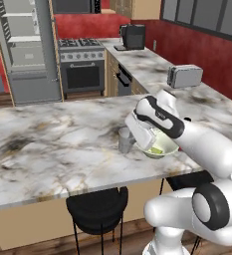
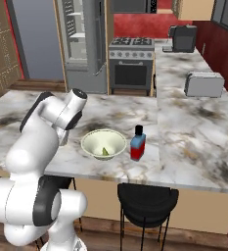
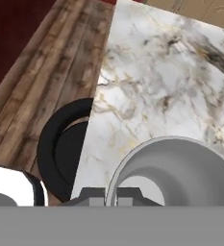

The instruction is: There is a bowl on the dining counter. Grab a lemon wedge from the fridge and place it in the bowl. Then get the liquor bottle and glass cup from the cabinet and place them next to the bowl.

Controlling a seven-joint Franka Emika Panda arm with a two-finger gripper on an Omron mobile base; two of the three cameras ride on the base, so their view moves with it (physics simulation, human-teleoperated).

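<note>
Glassware, one item: glass cup [image 1: 124, 140], standing upright on the dining counter [image 1: 48, 144], just left of the bowl [image 1: 162, 150]. We see in the hand view the gripper [image 3: 111, 196] closed, its two tips apparently pinching the cup's thin wall at the rim. We judge the cup light, rigid, smooth and breakable. A rim pinch of this kind holds it, though a hard squeeze or a tilt could let it slip. We would set it down flat before letting go.

Crockery, one item: the bowl, pale and shallow, near the counter's front edge, with the lemon wedge [image 2: 104, 152] lying on its bottom.

Bottle, one item: liquor bottle [image 2: 138, 142], red with a black cap, upright just right of the bowl. We judge it heavier than the cup and steady on its base.

Views compared: we get the cup beside the bowl from the left base view, where the arm covers part of the bowl. From the right base view we get the bowl whole, the wedge and the bottle. From the hand view we get the cup's mouth close up and a black stool [image 3: 60, 149] below the counter edge.
</note>
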